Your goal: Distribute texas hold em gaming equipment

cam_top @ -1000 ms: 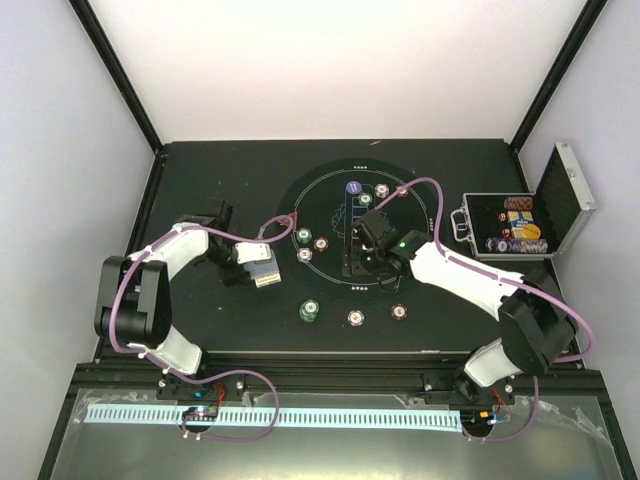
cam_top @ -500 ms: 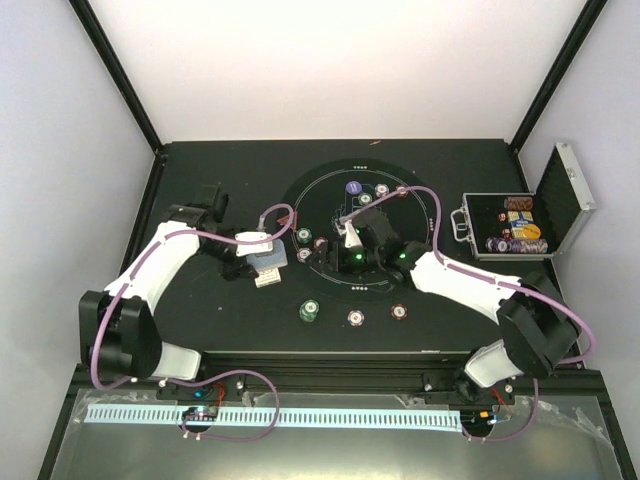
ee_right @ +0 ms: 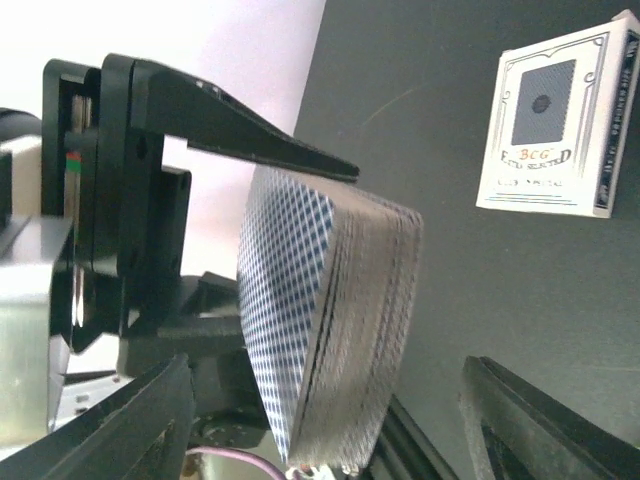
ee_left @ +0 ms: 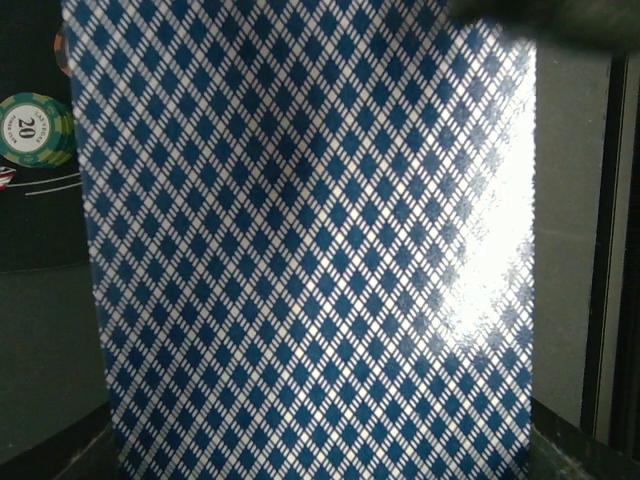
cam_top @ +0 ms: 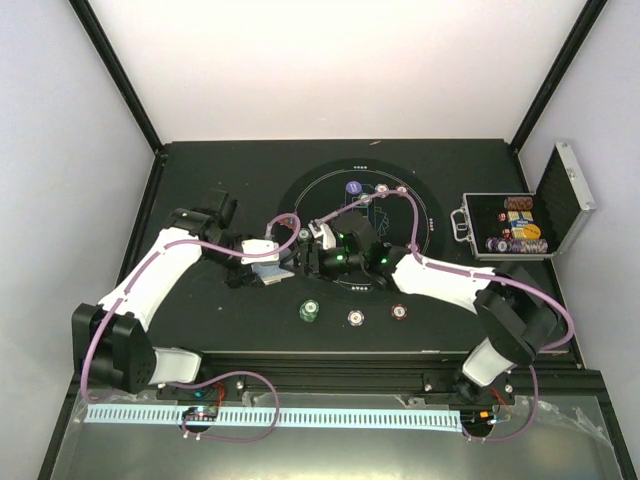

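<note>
Several chips [cam_top: 309,311] already dot the mat [cam_top: 300,200]; the left gripper [cam_top: 270,264] pinches the card deck [ee_right: 300,320] at the mat's left edge; the right gripper [cam_top: 303,258] gapes empty just beside it; dealing cards apparently remains.

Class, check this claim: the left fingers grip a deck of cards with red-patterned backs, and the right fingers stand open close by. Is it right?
Not quite. The deck has blue-and-white backs, not red; the left wrist view shows the pattern plainly. The rest holds: the left fingers grip it, and the right fingers stand open close by.
</note>
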